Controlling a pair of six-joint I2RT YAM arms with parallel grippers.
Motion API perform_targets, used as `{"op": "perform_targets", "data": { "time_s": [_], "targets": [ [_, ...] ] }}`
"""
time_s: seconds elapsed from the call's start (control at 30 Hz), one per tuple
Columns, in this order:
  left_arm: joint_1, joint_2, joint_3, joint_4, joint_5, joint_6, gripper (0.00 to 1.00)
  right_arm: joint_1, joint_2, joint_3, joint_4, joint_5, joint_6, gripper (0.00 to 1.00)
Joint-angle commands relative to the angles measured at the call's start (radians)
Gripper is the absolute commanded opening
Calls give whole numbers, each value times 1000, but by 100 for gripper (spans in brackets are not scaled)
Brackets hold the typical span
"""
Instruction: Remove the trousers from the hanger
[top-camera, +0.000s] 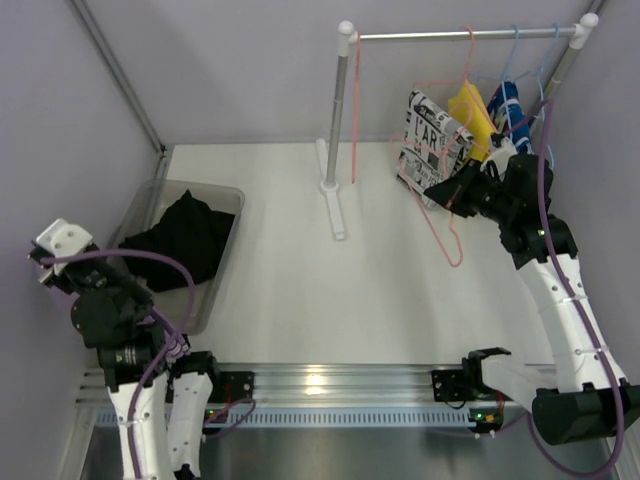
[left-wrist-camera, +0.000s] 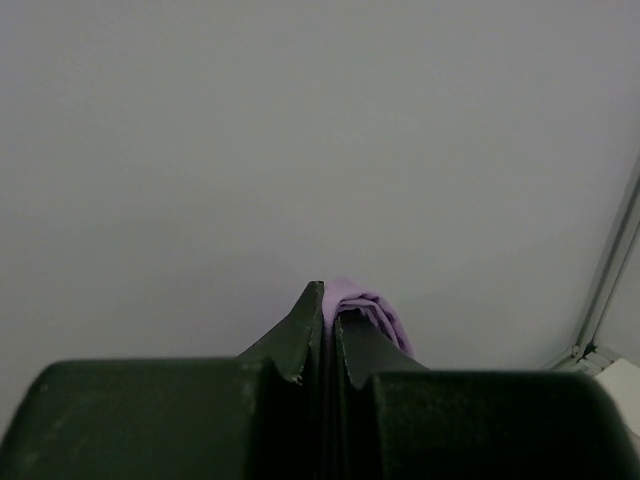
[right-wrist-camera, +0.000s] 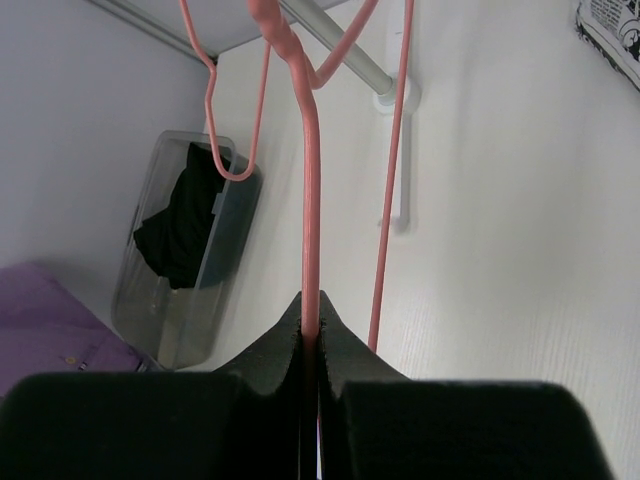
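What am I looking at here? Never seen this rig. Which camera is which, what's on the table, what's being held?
These are two robot arms bolted at the near edge of a white table, each ending in a two-finger pincer. The wide picture is from a fixed camera above and behind them; the other two are from a camera on each wrist, looking past its own fingers. On the table stand a clear plastic bin with black cloth trousers in it, and a metal clothes rail carrying a black-and-white printed garment and a yellow garment. The left pincer is shut on lilac cloth trousers. The right pincer is shut on a pink wire hanger near the rail.
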Motion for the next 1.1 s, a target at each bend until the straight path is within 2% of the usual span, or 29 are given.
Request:
{"op": "perform_targets", "data": {
  "time_s": [0.0, 0.27, 0.43, 0.67, 0.97, 1.07],
  "targets": [
    [5, 138, 12, 111, 104, -40, 0, 14, 3, 32, 16, -9, -28, 0],
    [5, 447, 29, 151, 224, -269, 0, 16, 23, 69, 1, -3, -82, 0],
    [-2, 623, -22, 353, 339, -295, 0, 16, 31, 86, 2, -2, -103, 0],
    [-56, 843, 1, 442, 400, -270, 0, 16, 37, 89, 1, 3, -117, 0],
    [-96, 928, -57, 424, 416, -259, 0, 14, 18, 101, -21, -3, -145, 0],
    [-96, 859, -69, 289, 502, -324, 1, 14, 14, 112, -30, -6, -158, 0]
  ]
}}
